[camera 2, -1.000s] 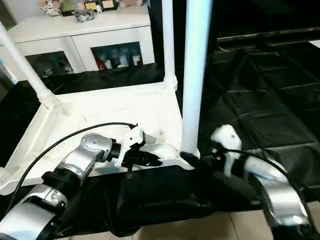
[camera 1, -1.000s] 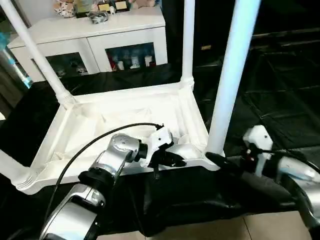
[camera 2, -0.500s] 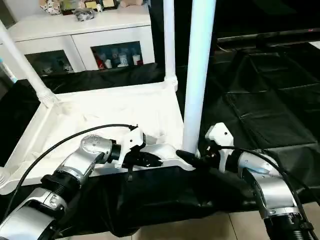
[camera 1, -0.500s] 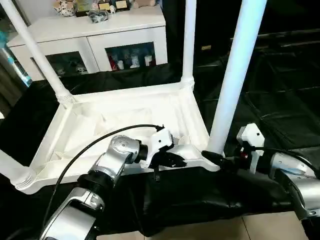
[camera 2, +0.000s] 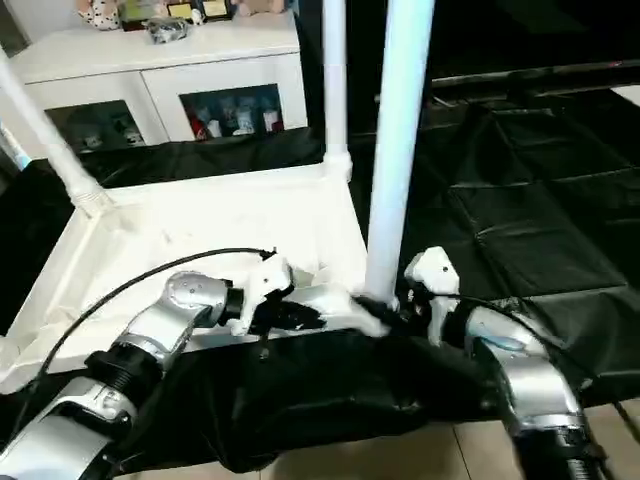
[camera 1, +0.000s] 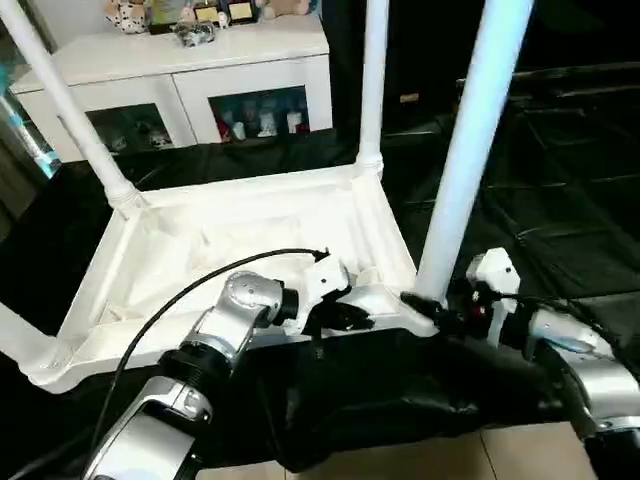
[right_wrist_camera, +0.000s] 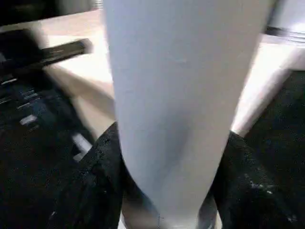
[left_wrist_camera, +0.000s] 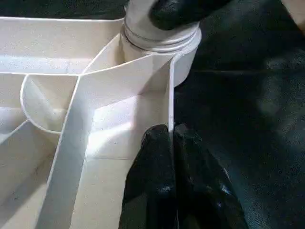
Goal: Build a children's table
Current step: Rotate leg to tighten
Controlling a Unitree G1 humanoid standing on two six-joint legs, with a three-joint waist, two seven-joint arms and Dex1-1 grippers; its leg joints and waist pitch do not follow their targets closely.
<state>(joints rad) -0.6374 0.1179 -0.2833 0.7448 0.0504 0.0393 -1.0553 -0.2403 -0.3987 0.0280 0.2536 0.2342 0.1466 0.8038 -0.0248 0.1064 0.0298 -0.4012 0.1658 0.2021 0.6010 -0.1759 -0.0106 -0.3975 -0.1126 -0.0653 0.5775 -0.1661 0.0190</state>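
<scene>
The children's table (camera 1: 250, 225) lies upside down on the black cloth, ribbed underside up, with its white legs standing in the corner sockets. My left gripper (camera 1: 355, 318) is shut on the thin front rim (left_wrist_camera: 170, 109) close to the near right socket. My right gripper (camera 1: 415, 305) sits at the base of the near right leg (camera 1: 465, 150). Its black fingers (right_wrist_camera: 97, 167) press on both sides of the tube (right_wrist_camera: 176, 95), just above the socket (left_wrist_camera: 162, 38).
A white glass-door cabinet (camera 1: 180, 70) with small toys on top stands behind the black-draped table (camera 1: 560, 170). The back right leg (camera 1: 372, 80), back left leg (camera 1: 70, 110) and near left leg (camera 1: 15, 335) rise around the work. Tiled floor (camera 1: 400, 465) lies below the cloth's front edge.
My right forearm has moved left, bringing its gripper closer around the base of the near right leg. The left gripper stays on the rim. The camera has shifted a little.
</scene>
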